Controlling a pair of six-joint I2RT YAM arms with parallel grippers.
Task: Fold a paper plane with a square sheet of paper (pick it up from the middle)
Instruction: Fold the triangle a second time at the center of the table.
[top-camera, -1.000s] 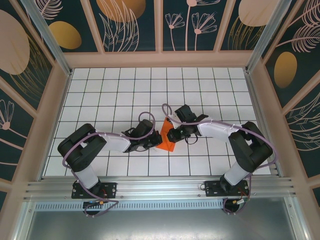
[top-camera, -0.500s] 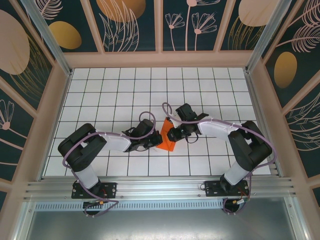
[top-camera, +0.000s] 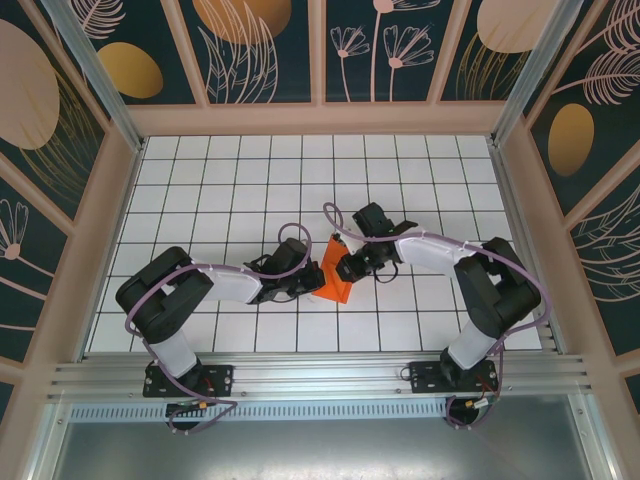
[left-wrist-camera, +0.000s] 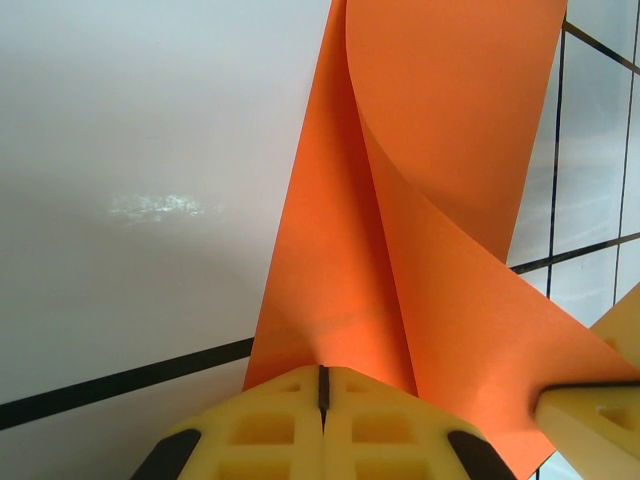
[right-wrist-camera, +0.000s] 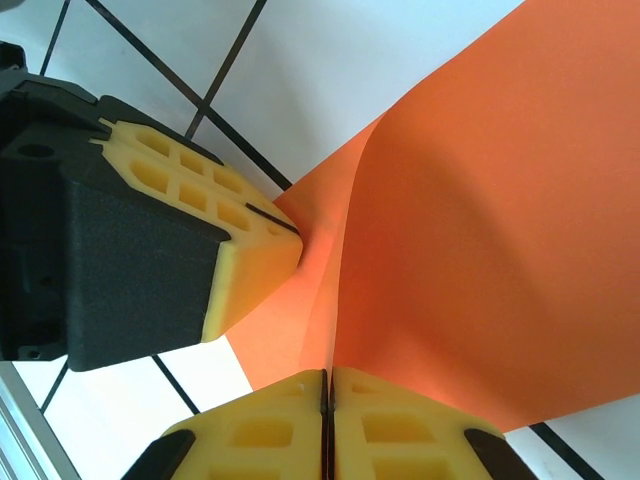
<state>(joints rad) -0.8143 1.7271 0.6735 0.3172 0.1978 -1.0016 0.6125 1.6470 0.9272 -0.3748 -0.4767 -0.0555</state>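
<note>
Orange paper: the square sheet of paper (top-camera: 335, 282) lies near the middle of the desk (top-camera: 220, 180), folded over on itself, with one flap curling upward.
Left fingers: the left fingers (left-wrist-camera: 305, 405) are pressed together, pad against pad, and press down on the lower layer of the sheet beside the folded flap.
Right fingers: the right fingers (right-wrist-camera: 310, 420) are likewise pressed together, gripping an edge of the same sheet just beside the left pair.
Relation: both pairs meet on the paper, one from each side, and their tips are close together.
Edges: the lower corner of the sheet rests on the white tiles, while the folded flap lifts off the surface.
Open room: bare tiles surround the paper on every side, and the patterned walls (top-camera: 260, 50) are well apart from it.
Top view: both arms bend inward toward the centre, and the paper is a small wedge between them.
Wrist views: the curl and the overlapping layers show clearly. The right wrist view also shows the other arm's yellow pads touching the sheet.
</note>
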